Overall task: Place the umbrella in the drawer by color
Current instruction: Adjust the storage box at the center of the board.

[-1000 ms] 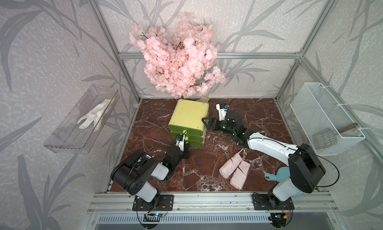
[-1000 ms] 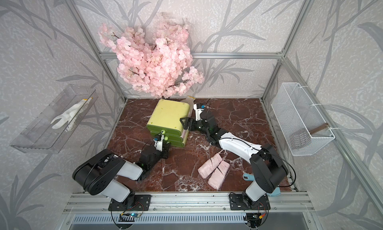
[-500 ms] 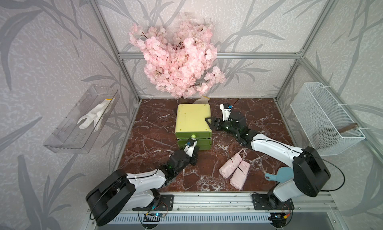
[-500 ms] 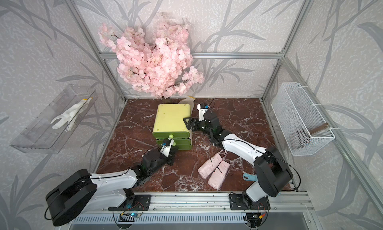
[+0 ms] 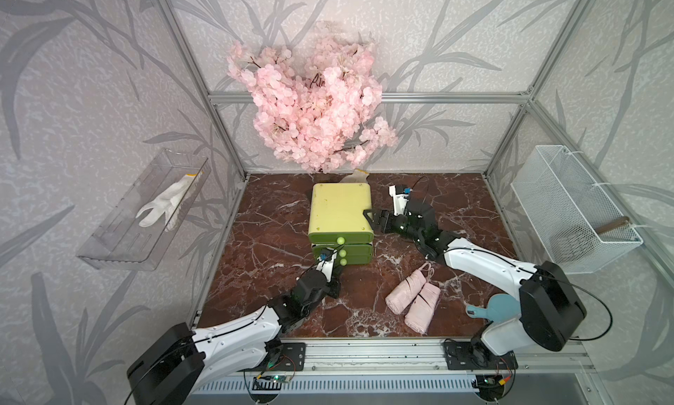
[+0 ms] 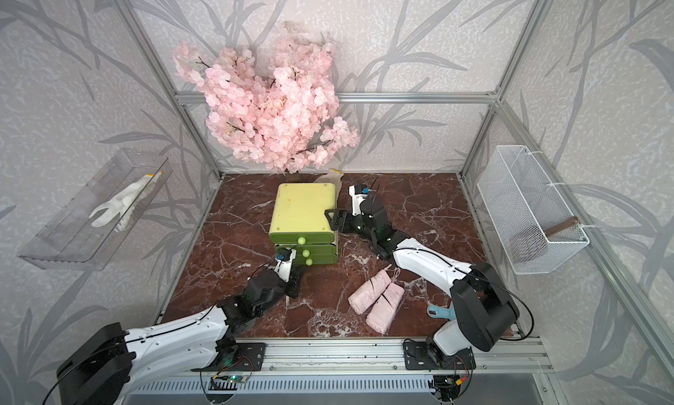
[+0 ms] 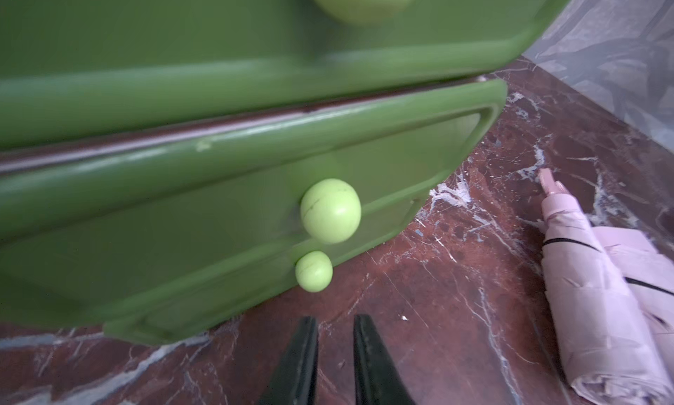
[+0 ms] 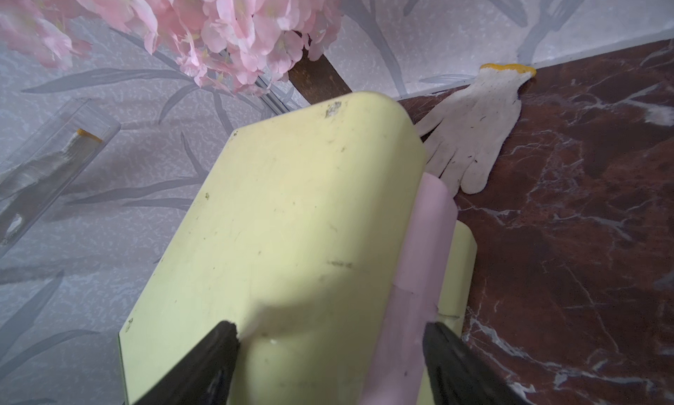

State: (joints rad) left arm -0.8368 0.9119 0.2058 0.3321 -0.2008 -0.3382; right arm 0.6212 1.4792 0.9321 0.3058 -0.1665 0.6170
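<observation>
Nearest you, toward the right front of the bench [image 5: 255,246], one pink umbrella [image 5: 422,308] lies folded on the marble, and a second pink umbrella [image 5: 404,291] lies touching it. Neither is in a drawer or in a claw. A teal paddle-shaped thing [image 5: 496,307] lies just beside the right arm's base.

Farther in, your left claw [image 7: 333,321] sits low over the bench in front of the green drawer cabinet [image 5: 339,206]. Its fingers are all but together with nothing between them, just short of the lowest knob [image 7: 313,271].

Your right claw [image 8: 330,330] stands wide apart, astride the cabinet's top right edge. You cannot tell whether it presses on it.

Behind the cabinet a white glove [image 8: 470,129] lies flat on the bench, under the pink blossom branch [image 5: 310,111].
</observation>
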